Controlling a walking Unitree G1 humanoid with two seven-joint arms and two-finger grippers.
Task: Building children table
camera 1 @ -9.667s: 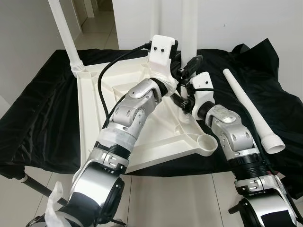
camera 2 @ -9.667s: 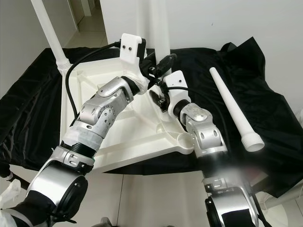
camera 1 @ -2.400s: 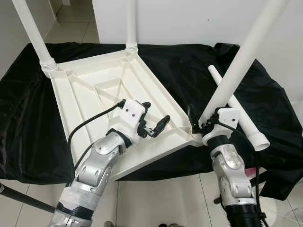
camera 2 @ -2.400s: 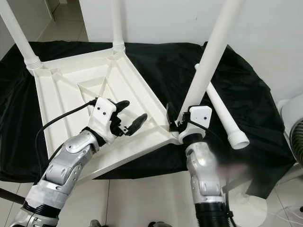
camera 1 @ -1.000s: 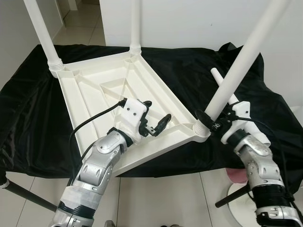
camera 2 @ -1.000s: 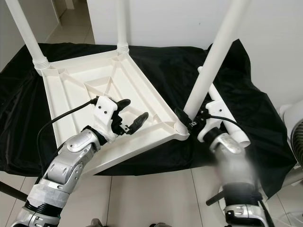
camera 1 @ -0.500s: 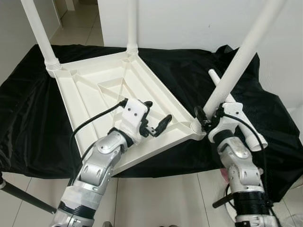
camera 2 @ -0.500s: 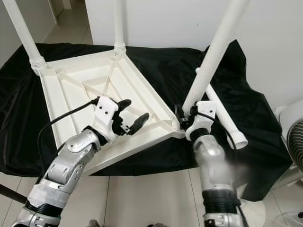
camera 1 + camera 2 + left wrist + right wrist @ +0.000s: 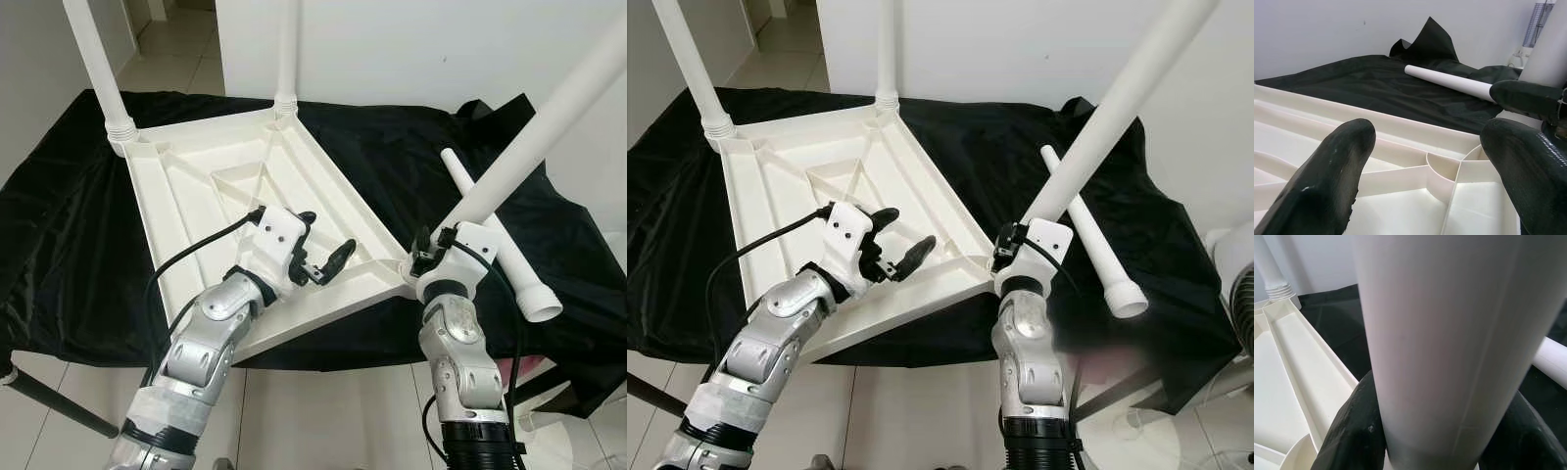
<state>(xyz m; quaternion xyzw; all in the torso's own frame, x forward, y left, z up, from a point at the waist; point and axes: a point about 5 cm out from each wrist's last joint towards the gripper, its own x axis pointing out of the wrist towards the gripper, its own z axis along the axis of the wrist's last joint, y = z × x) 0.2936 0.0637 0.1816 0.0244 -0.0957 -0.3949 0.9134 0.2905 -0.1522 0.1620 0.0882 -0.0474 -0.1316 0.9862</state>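
A white plastic tabletop (image 9: 196,196) lies upside down on a black cloth. Two white legs stand upright in its far corners (image 9: 106,69) (image 9: 286,59). My right gripper (image 9: 431,257) is shut on the base of a third leg (image 9: 529,157), right at the near right corner socket (image 9: 404,271); this leg leans steeply to the right. In the right wrist view black fingers (image 9: 1352,431) flank that leg (image 9: 1435,333). A fourth leg (image 9: 519,274) lies loose on the cloth at the right. My left gripper (image 9: 328,233) hovers open over the tabletop's near part, holding nothing.
The black cloth (image 9: 392,147) drapes over the whole support and hangs off its edges. A white wall rises just behind. Tiled floor (image 9: 323,411) lies in front, with a black rod (image 9: 59,406) at lower left and a white fan (image 9: 1239,269) at far right.
The leg in my right gripper has tipped further to the right and my right forearm has shifted under it. My left gripper is open and lower than before.
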